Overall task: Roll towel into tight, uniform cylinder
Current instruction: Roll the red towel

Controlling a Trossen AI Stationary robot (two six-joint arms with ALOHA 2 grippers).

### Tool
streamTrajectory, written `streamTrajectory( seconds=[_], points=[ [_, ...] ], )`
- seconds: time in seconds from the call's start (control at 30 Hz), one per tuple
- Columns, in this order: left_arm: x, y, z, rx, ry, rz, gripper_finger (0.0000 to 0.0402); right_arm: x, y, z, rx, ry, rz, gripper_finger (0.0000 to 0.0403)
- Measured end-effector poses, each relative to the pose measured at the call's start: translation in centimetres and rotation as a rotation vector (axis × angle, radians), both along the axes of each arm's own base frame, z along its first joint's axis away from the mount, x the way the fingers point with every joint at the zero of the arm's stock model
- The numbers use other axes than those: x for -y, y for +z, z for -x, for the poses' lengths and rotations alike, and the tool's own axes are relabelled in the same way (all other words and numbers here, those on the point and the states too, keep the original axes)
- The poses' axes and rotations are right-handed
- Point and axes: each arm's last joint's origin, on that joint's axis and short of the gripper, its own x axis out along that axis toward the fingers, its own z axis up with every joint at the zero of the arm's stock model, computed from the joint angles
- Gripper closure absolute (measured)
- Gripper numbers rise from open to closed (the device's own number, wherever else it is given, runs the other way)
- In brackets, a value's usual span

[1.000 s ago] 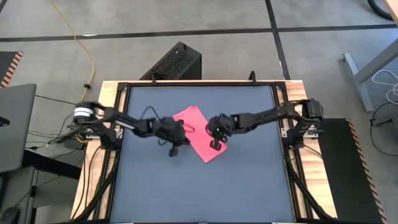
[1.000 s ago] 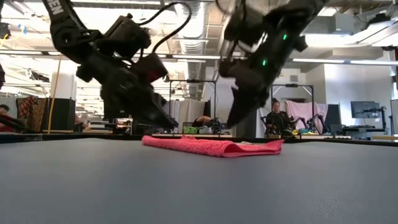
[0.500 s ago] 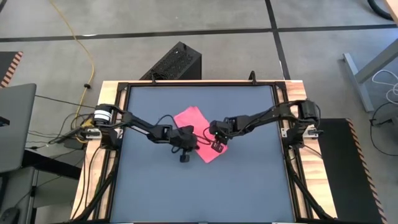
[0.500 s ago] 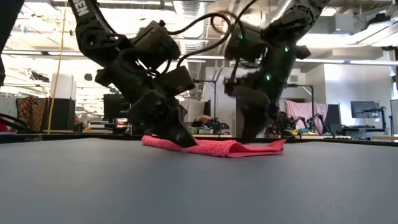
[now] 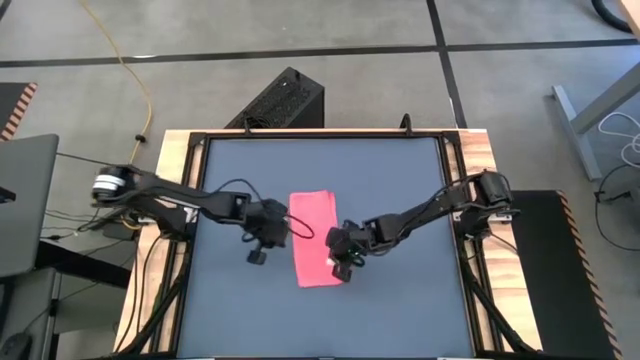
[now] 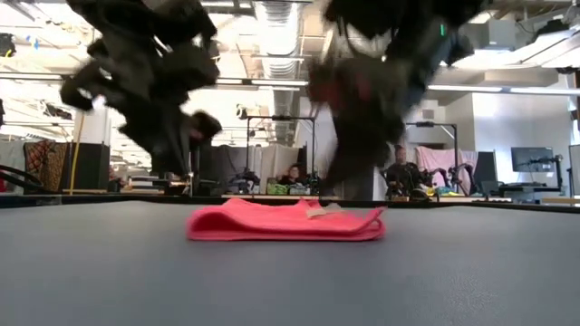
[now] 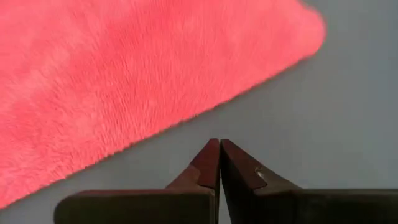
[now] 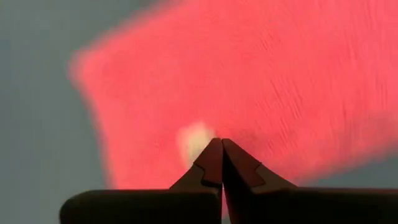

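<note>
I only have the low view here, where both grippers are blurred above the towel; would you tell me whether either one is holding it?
Observer: No. The left gripper is shut on nothing, above bare table just beside the towel.
Operator: Thank you. And the right one?
Observer: The right gripper is also shut, its tips over the towel near the white tag; I cannot tell whether it pinches cloth.
Operator: How does the towel lie on the table?
Observer: From above it is a flat, narrow rectangle near the table's middle, not yet rolled, with the left gripper on one long side and the right at the other.
</note>
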Motion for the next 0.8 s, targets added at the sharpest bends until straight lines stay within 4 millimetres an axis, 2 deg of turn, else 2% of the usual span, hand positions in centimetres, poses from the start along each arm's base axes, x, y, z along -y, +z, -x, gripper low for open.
streamTrajectory(
  seconds=[0.07,0.17,0.23,0.37,0.47,0.63,0.8],
  points=[
    [0.1,1.2,0.9,0.084,-0.009,0.015,0.0401,-0.1,1.4,-0.6,0.068,0.039,0.061,0.0378],
    [0.0,2.5,2.1,0.258,0.034,0.062,0.0401,1.2,1.3,-0.9,0.068,0.022,0.189,0.0378],
    [0.0,1.8,3.0,0.334,0.082,0.121,0.0401,3.0,0.9,-1.0,0.052,-0.024,0.247,0.0378],
    [0.6,-0.5,4.0,0.483,0.185,0.266,0.0401,8.0,0.4,-0.9,0.022,-0.16,0.293,0.0378],
    [1.5,-2.3,4.2,0.503,0.244,0.314,0.0399,11.8,0.4,-0.7,0.016,-0.263,0.28,0.0378],
    [3.6,-2.7,2.2,0.514,0.211,0.306,0.0362,16.2,0.5,0.0,0.024,-0.348,0.196,0.0363],
    [5.0,-3.0,-1.4,0.435,0.216,0.161,0.0299,17.3,0.1,0.2,0.021,-0.314,0.111,0.0335]
  ],
)
